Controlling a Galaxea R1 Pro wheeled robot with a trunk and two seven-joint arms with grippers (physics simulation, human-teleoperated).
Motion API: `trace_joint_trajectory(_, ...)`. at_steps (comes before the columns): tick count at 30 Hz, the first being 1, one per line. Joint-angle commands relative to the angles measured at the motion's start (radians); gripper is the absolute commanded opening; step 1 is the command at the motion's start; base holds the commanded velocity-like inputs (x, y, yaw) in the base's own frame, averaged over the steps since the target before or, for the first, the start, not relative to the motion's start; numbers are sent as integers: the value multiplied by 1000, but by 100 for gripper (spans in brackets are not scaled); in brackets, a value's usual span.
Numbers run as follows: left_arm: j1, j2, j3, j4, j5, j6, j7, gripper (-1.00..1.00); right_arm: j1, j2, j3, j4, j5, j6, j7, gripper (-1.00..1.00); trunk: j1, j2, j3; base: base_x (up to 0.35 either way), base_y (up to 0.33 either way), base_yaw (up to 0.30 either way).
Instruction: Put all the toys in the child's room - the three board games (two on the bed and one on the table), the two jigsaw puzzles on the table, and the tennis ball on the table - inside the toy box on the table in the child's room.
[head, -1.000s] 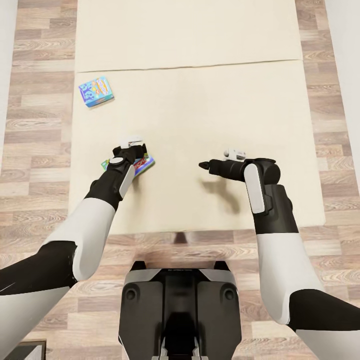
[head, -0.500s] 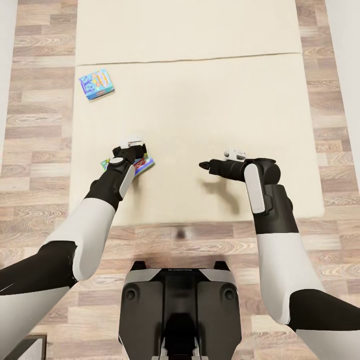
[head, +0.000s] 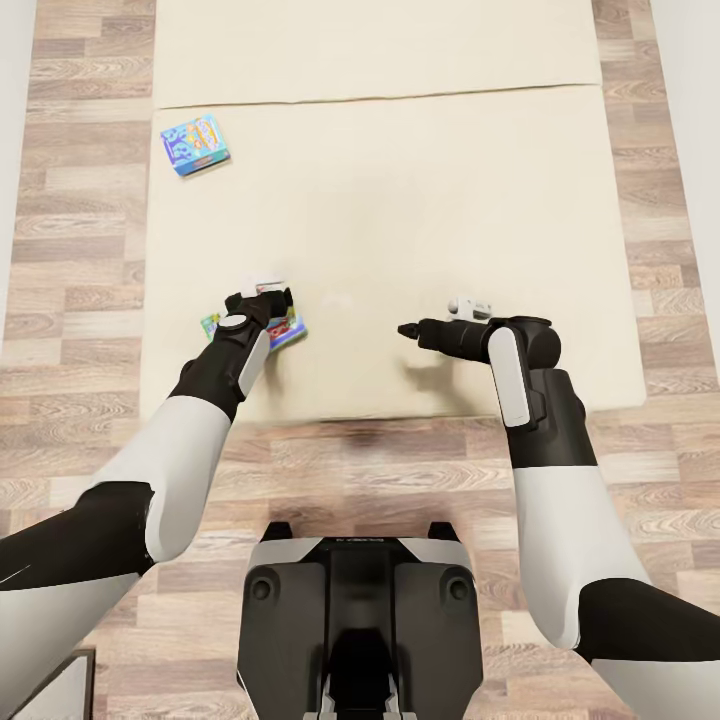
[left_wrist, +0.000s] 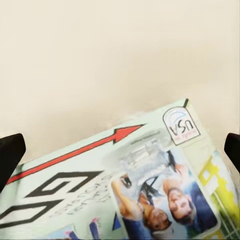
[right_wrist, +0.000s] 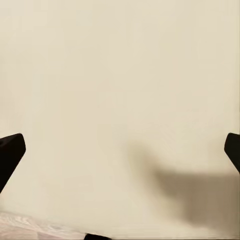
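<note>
The left gripper (head: 268, 297) hangs over the flat, colourful printed board game box (head: 285, 331) near the cream bed's (head: 420, 220) front-left edge; its fingertips spread wide, straddling it, the box clamped between them. The right gripper (head: 405, 329), also spread but empty, sits farther away.

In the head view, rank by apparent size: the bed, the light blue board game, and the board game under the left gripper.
1. Bed, by far.
2. Light blue board game.
3. Board game under left gripper: mostly hidden by the left gripper, so ranks 2 and 3 are unsure.
</note>
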Motion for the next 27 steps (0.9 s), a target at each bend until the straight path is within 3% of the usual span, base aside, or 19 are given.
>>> trace_joint_trajectory(1,0,-1,4,-2,-5,6,0,100,0,1,-2,-1,3,5,4,100,0,-1,-1,-90,0,0)
trace_joint_trajectory(27,0,-1,4,-2,-5,6,1,100,0,0,-3,-1,3,5,4,100,0,-1,-1,-125,0,0)
